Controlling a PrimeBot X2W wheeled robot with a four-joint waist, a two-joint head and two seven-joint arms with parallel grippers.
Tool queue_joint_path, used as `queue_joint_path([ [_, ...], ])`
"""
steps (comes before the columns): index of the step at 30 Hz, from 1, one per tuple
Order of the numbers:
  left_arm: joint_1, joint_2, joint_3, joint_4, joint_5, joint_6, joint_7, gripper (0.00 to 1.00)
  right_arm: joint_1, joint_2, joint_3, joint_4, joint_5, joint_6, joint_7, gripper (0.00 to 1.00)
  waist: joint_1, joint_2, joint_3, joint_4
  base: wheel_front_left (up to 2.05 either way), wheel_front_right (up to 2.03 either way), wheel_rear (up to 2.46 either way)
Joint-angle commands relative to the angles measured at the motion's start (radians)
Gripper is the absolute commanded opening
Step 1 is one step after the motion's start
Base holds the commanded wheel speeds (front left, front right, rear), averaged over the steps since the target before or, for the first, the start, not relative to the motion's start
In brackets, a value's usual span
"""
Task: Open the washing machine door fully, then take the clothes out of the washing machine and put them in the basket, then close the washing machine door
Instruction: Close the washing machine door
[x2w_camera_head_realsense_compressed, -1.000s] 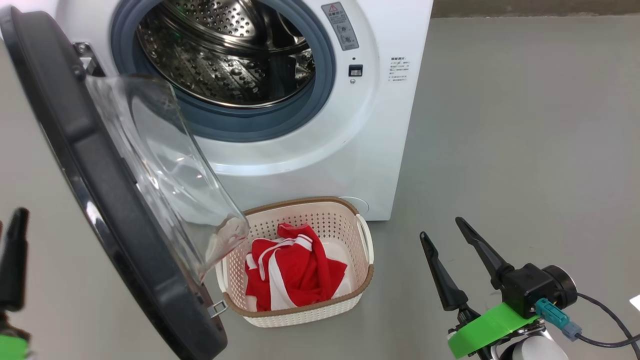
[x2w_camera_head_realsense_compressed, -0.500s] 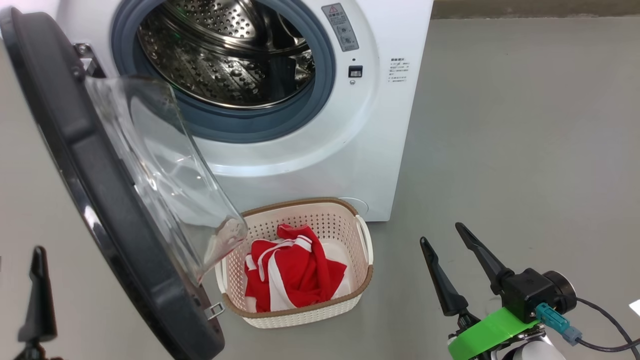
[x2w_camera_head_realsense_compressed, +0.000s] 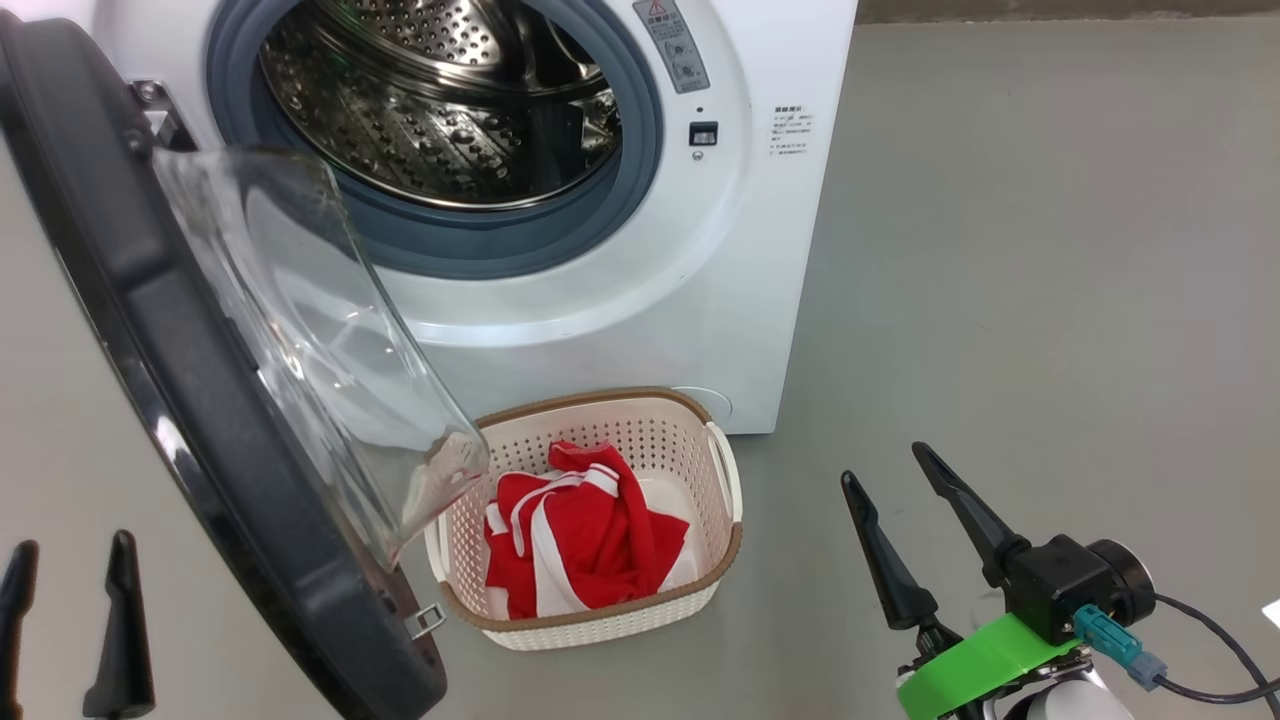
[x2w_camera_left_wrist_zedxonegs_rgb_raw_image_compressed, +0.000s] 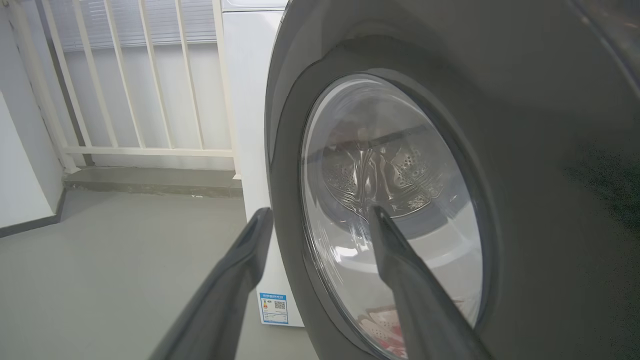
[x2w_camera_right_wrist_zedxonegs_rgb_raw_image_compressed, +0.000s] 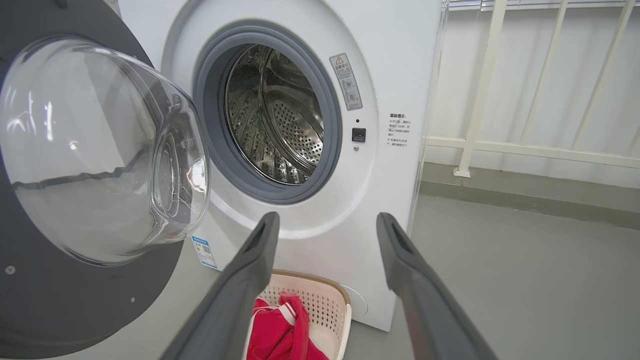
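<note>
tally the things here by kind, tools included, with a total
washing machine: 1
washing machine door: 1
basket: 1
clothes: 1
tools: 2, left tool and right tool
total: 6

Bright even light, soft shadows, glints on washing machine door (x2w_camera_head_realsense_compressed: 250, 360)

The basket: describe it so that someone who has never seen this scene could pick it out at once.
Start at the big white washing machine with its round door standing open. On the grey floor just in front of it, beside the door's lower edge, stands the basket. Unlike its smooth neighbours, it is small, cream, perforated and brown-rimmed, with the red-and-white clothes inside.
</note>
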Motion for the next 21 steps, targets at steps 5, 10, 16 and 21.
queue_joint_path([
  [5,0.001,0.012,0.015,-0.021,0.034,-0.005,-0.012,1.00,-0.029,0.002,0.016,-0.025,0.010,0.006,-0.006,1.00,0.0000,-0.0001,0.003,0.004,0.00,0.00,0.00],
  [10,0.011,0.002,-0.005,-0.019,0.041,-0.005,-0.012,1.00,-0.036,0.002,0.021,-0.023,0.010,0.006,-0.006,1.00,0.0000,-0.0001,0.005,0.004,0.00,0.00,0.00],
  [16,0.019,-0.015,-0.015,-0.007,0.045,-0.005,-0.012,1.00,-0.038,0.002,0.021,-0.021,0.008,0.006,-0.006,1.00,0.0000,-0.0001,0.005,0.004,0.00,0.00,0.00],
  [21,0.017,-0.017,-0.020,-0.002,0.046,-0.005,-0.012,1.00,-0.038,0.002,0.019,-0.022,0.006,0.006,-0.006,1.00,0.0000,-0.0001,0.006,0.005,0.00,0.00,0.00],
])
